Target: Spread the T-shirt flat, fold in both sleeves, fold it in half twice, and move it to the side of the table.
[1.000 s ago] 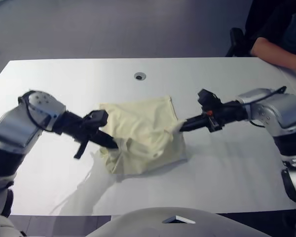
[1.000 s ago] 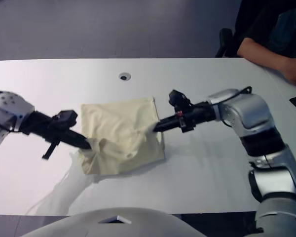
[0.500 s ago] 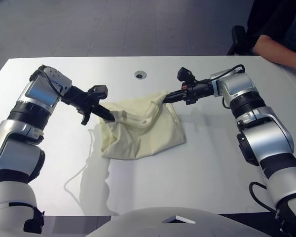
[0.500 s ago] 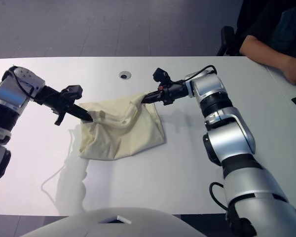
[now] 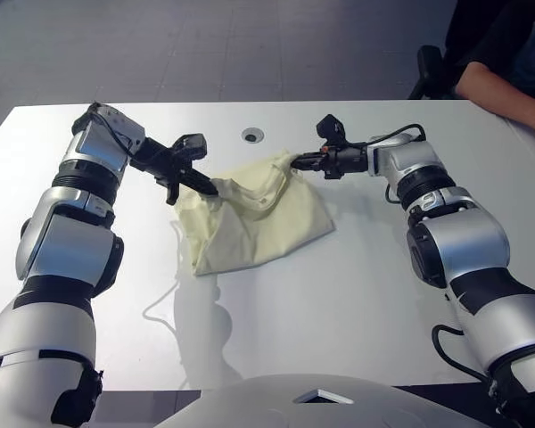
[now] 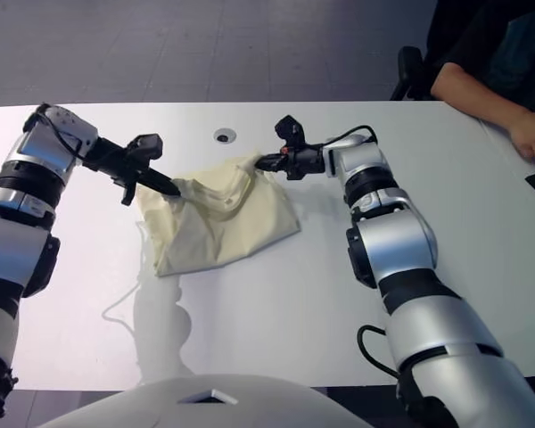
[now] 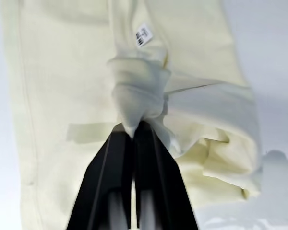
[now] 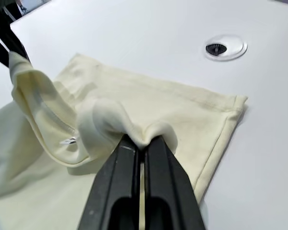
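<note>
White worktop (image 5: 383, 294), and mid-surface lies the pale yellow T-shirt (image 5: 259, 223), bunched, its far edge lifted. Left gripper (image 5: 209, 187) is clenched on the shirt's left corner, and right gripper (image 5: 296, 161) pinches a fold at the right.

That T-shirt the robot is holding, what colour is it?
The T-shirt is a plain pale yellow, cream-like, with no pattern; it shows best in the right wrist view.

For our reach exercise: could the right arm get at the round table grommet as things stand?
Likely not yet: the right pincer is shut on the T-shirt. The grommet lies close, nothing standing between; letting go would free it.
</note>
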